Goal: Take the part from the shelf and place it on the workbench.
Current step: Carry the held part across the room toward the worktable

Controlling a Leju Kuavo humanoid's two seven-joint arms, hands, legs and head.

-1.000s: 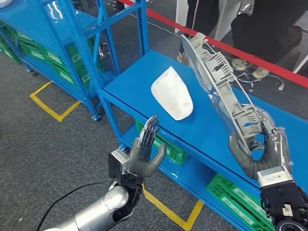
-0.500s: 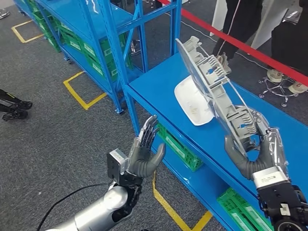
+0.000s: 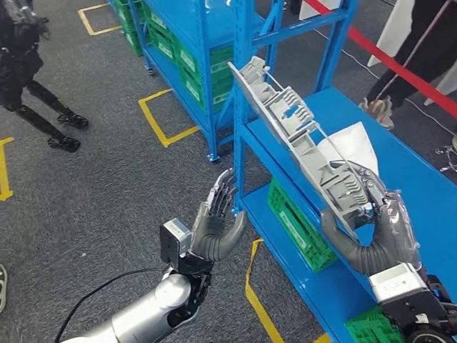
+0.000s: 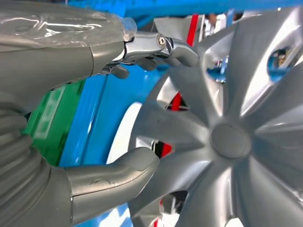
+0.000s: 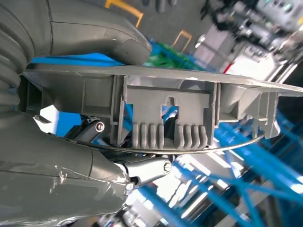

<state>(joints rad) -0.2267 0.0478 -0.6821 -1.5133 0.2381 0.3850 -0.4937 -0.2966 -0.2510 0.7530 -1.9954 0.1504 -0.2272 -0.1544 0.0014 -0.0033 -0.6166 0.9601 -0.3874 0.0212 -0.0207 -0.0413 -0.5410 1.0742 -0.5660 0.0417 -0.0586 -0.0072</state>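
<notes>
A grey plastic wheel cover (image 3: 302, 146) is gripped by my right hand (image 3: 377, 236) at its near rim. It tilts edge-on, up and away over the blue shelf (image 3: 425, 186). In the right wrist view the ribbed back of the wheel cover (image 5: 171, 104) sits clamped between the thumb and fingers of my right hand (image 5: 71, 175). My left hand (image 3: 216, 225) is raised over the floor left of the shelf, palm facing inward, fingers spread, holding nothing. In the left wrist view its thumb (image 4: 107, 179) lies near the silver spoked face of the wheel cover (image 4: 228, 142); they do not touch.
A white moulded part (image 3: 353, 146) lies on the blue shelf behind the wheel cover. Green crates (image 3: 299, 229) sit on the lower level. A second blue rack (image 3: 199, 43) stands behind. Yellow floor tape (image 3: 161, 125), a red barrier tape (image 3: 398, 68) and a person's legs (image 3: 425, 50) are nearby.
The camera has turned left, so the shelves and floor slid right in the picture. Both hands keep their pose; the right hand still grips the wheel cover.
</notes>
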